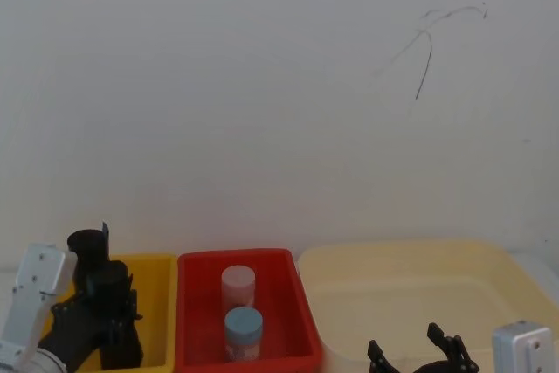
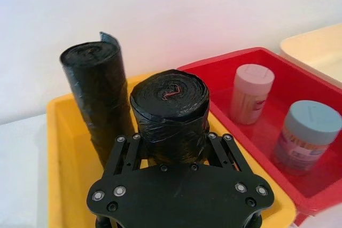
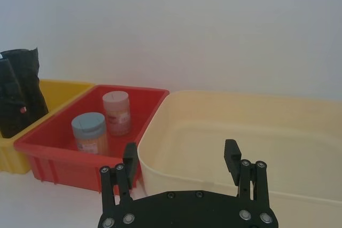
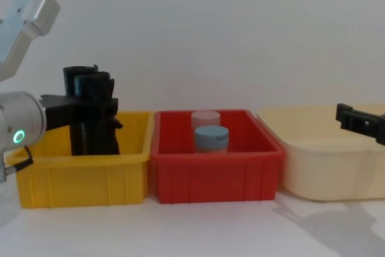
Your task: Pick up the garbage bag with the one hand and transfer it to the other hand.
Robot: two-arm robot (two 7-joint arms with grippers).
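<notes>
Here the garbage bag (image 2: pixel 170 105) stands upright in the yellow bin (image 4: pixel 84 176), long axis vertical, just near of a slimmer roll (image 2: pixel 92 86). The left end effector (image 2: pixel 172 150) is clamped on its sides. The right end effector (image 3: pixel 181 156), fingers apart, hovers by the cream tub (image 3: pixel 256 110). Labels on the jars (image 2: pixel 251 92) are too blurred to read

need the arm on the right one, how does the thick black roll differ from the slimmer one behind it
The garbage bag is thicker than the slimmer black roll. The garbage bag's top is a tight coil with a reddish streak; the slimmer roll's rim has a loose flap sticking up. The left gripper is around the garbage bag; the slimmer roll stands free. Both are crinkled black plastic, upright in the yellow bin.
</notes>
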